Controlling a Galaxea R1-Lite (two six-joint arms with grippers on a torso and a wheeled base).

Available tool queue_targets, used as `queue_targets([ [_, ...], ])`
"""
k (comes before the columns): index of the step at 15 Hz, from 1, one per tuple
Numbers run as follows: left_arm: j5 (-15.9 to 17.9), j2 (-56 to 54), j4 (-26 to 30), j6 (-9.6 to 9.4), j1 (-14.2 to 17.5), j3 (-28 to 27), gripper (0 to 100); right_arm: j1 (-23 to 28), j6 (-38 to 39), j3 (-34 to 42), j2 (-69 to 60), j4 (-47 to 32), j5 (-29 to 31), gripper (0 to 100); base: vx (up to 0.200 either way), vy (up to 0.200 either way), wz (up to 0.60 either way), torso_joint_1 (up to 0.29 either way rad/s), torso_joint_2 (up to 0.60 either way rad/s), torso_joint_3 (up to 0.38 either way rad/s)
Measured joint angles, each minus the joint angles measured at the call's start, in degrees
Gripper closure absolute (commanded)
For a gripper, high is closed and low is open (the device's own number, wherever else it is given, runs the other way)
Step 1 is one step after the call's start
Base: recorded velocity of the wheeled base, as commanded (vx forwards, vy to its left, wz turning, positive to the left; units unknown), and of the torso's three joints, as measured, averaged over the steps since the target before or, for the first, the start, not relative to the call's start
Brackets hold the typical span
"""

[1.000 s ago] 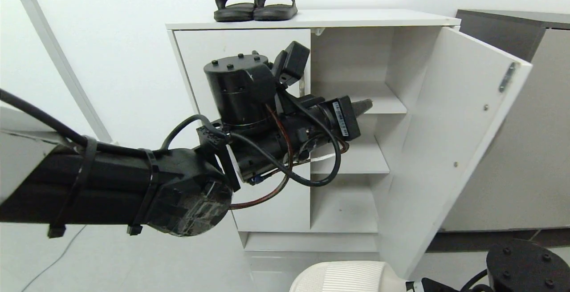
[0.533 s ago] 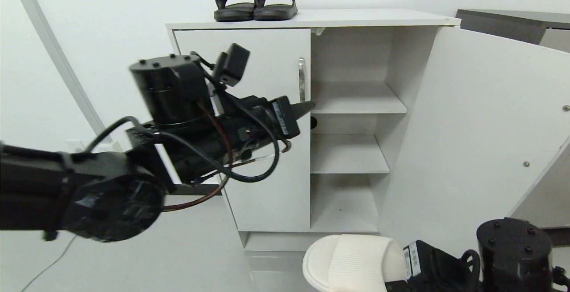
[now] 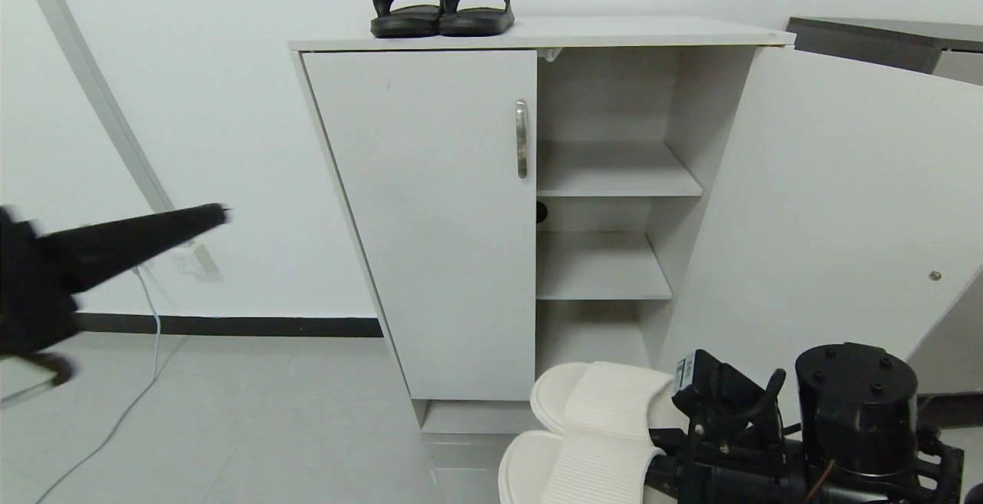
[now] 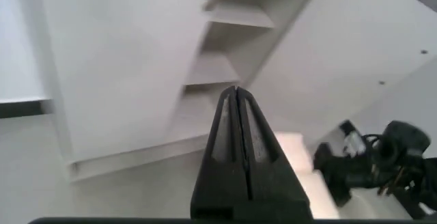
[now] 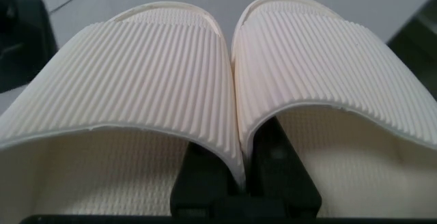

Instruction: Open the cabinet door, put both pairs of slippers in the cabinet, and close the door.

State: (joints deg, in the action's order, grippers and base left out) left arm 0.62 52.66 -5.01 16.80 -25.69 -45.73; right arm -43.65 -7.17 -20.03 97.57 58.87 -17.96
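Note:
The white cabinet (image 3: 418,220) has its left door closed and its right door (image 3: 829,204) swung wide, showing bare shelves (image 3: 603,174). A black pair of slippers (image 3: 441,3) sits on the cabinet top. My right gripper (image 5: 242,173) is shut on the adjoining inner sides of a cream ribbed pair of slippers (image 3: 587,431) (image 5: 157,80), held low in front of the open compartment. My left gripper (image 3: 207,217) (image 4: 236,115) is shut and empty, out to the left of the cabinet, pointing toward it.
A metal handle (image 3: 521,139) runs down the closed door's right edge. A grey cabinet (image 3: 883,31) stands behind the open door. A wall socket (image 3: 188,258) and its cable (image 3: 130,396) are at the left above open floor.
My left arm has pulled back from the cabinet far to the left. The right door swung wider. My right arm moved with the cream slippers, bringing both into view.

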Motion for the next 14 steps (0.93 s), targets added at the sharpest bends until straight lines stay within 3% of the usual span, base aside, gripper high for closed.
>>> queue_targets([
  [4,-5.77,-24.16,13.96,-2.13,13.64,5.77,100,0.05,0.26,-1.16,0.16,-0.02,2.85,100,0.000,0.000,0.00,0.000,0.00,0.000],
  [7,-7.86,-39.72,18.82,-2.93,21.67,17.04,100,0.09,0.30,-1.82,1.16,0.06,6.44,100,0.000,0.000,0.00,0.000,0.00,0.000],
  [10,-8.45,-48.53,18.18,-3.69,25.25,28.04,100,0.05,0.41,-2.62,2.91,0.00,7.70,100,0.000,0.000,0.00,0.000,0.00,0.000],
  [12,-8.42,-50.91,14.07,-3.80,25.69,33.60,100,-0.15,0.28,-3.06,3.19,0.17,9.25,100,0.000,0.000,0.00,0.000,0.00,0.000],
  [14,-8.25,-51.98,7.61,-4.00,25.78,40.14,100,-0.35,0.28,-5.08,3.55,0.22,16.30,100,0.000,0.000,0.00,0.000,0.00,0.000],
])
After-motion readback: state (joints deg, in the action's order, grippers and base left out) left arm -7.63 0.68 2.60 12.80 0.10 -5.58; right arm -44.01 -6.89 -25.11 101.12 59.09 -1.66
